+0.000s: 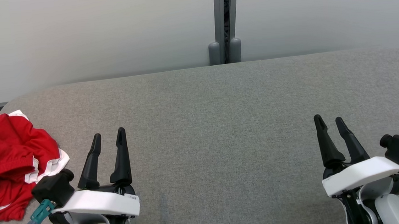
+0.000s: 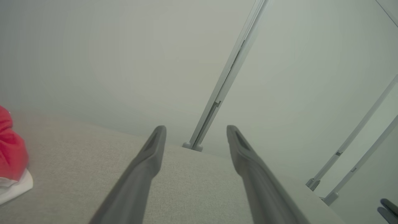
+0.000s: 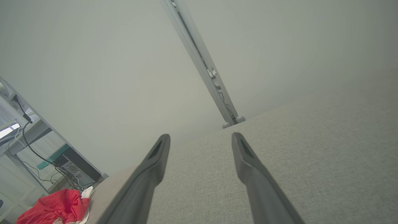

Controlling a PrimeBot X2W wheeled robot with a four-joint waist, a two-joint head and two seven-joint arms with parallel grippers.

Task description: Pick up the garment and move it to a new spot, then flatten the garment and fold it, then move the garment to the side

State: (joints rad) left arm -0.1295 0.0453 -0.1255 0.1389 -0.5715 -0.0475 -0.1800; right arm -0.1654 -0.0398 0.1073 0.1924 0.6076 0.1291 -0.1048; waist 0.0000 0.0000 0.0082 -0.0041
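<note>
The garment, red with white trim, lies crumpled in a heap just to the outer left of the left claw. Its white hem lies close beside that claw's wrist, and part of it hangs over the bench edge. The left claw stands fully spread with nothing between its dark fingers, which point away over bare grey fabric. The right claw, well apart on the far side from the garment, is likewise spread wide and holds nothing. Beyond both claws' fingertips the bench ends at a pale wall with a grey post between them.
</note>
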